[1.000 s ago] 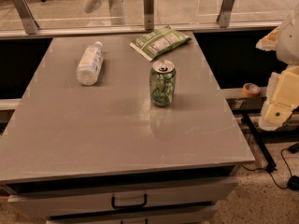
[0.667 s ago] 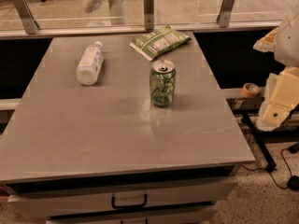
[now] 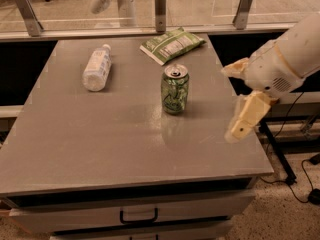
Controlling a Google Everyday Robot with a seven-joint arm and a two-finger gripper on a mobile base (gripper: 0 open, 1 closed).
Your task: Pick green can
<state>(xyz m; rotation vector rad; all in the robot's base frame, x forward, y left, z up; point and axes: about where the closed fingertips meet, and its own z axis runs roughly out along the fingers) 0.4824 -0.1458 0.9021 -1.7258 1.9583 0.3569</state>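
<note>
The green can [image 3: 175, 89] stands upright near the middle of the grey table [image 3: 100, 144]. It has a green body with a pale swirly pattern and a silver top with a pull tab. My gripper [image 3: 228, 103] hangs over the table's right edge, to the right of the can and apart from it. Its two cream fingers are spread wide and hold nothing. One finger [image 3: 236, 66] points left at about the can's top; the other [image 3: 245, 118] angles down toward the table edge.
A clear plastic bottle [image 3: 97, 67] lies on its side at the back left. A flat green snack bag [image 3: 171, 44] lies at the back, just behind the can. A glass railing runs behind the table. Drawers with a handle [image 3: 138, 215] sit below the tabletop.
My arm and gripper have moved left, from beside the table to over its right edge, closer to the can. The can, bottle and bag have not moved.
</note>
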